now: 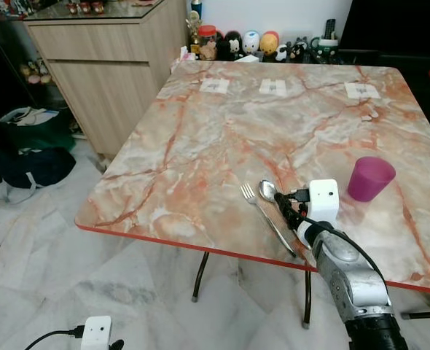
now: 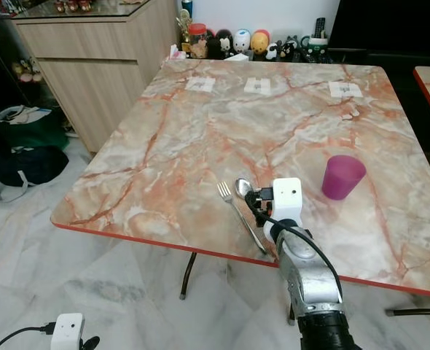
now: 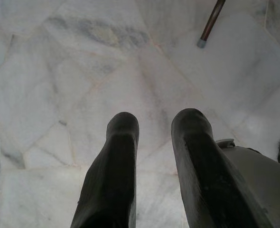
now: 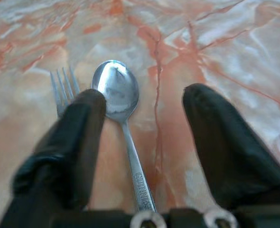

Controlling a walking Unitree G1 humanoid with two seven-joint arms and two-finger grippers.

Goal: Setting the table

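The marble table (image 1: 200,138) carries a fork (image 4: 61,88) and a spoon (image 4: 116,92) side by side, just under the right gripper (image 4: 144,109), whose fingers stand open around the spoon's handle. A purple cup (image 1: 370,178) stands near, to its right. Plates seem not yet placed. The left gripper (image 3: 161,137) hangs open over the floor.

The one piece of lettering that shows is stamped along the handle of the spoon (image 4: 122,126), which lies on the surface near its front edge, just beside the fork (image 4: 64,90). In the right wrist view the stamped capitals run lengthwise down the handle and look like "GUINNESS", though the letters are small and soft, so the exact spelling cannot be told for sure. The jars and figures beyond the surface's far edge are too small to read.
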